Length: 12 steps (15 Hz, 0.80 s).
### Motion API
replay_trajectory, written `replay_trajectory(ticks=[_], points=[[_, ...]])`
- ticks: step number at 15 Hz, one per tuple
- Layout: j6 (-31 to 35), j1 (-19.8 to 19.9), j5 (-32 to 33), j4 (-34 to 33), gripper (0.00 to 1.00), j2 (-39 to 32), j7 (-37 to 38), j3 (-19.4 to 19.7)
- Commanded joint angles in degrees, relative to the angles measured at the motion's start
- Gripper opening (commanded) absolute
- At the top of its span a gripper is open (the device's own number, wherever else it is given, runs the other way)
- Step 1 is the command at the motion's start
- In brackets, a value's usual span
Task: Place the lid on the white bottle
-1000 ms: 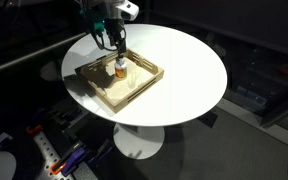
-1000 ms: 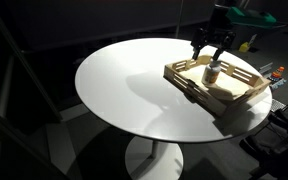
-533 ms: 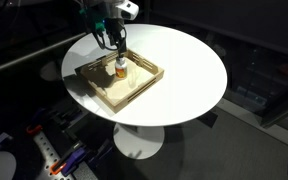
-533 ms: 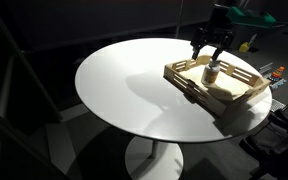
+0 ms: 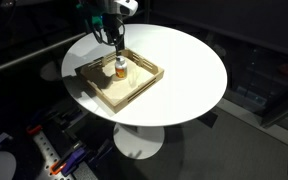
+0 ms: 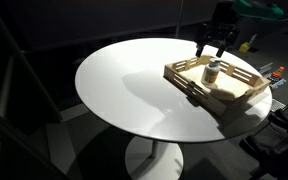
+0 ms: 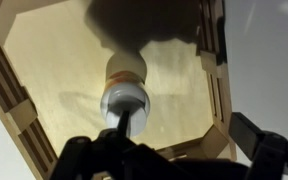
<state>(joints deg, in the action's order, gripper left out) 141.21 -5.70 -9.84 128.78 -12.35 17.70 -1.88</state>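
Observation:
The white bottle [image 5: 119, 69] stands upright in the wooden tray [image 5: 96, 86], with an orange lower body and a whitish top. It also shows in the other exterior view [image 6: 213, 71] and in the wrist view [image 7: 126, 72]. The lid [image 7: 124, 101], a round white cap, sits on the bottle's top. My gripper [image 5: 115, 44] hangs open and empty a little above the bottle, not touching it. It shows in both exterior views [image 6: 214, 47]. In the wrist view its dark fingers [image 7: 262, 145] stand wide apart at the lower edge.
The tray [image 6: 246, 92] lies near the edge of a round white table [image 5: 189, 62] on a pedestal. Its raised slatted walls [image 7: 212, 60] surround the bottle. The surroundings are dark, with equipment on the floor [image 5: 54, 160].
My gripper has risen straight up from the bottle's top and now stands clear above it. The bottle and the tray have not moved.

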Motion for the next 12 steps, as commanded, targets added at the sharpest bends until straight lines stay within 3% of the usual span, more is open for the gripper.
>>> replay_trajectory(ticks=[1, 8, 12], points=[[-7.55, 1.17, 0.52, 0.33, 1.0, 3.51, -0.23, 0.45], [-17.26, 2.34, 12.21, 1.22, 1.0, 9.65, 2.99, 3.14], [-23.72, 3.75, 15.62, 1.0, 1.0, 14.78, 0.54, 3.1]])
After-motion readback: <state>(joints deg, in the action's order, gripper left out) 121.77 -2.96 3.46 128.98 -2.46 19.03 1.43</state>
